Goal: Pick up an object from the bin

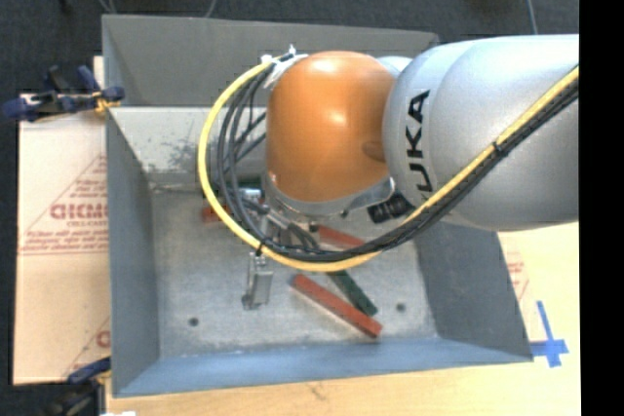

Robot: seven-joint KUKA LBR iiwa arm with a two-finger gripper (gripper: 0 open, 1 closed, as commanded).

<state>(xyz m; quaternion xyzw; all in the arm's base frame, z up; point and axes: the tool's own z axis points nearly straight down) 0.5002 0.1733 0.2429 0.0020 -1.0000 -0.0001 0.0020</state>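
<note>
Gripper [256, 290], lower centre: fingers drawn close together, nothing between them, low over the bare floor of the grey bin [180, 292]. Just right: red flat stick [331, 303] against a dark green stick [353, 292], both lying flat. Probably the nearest pick candidates, ungrasped.

In the bin [132, 258], the hand [257, 292] is left of sticks [331, 302].
</note>
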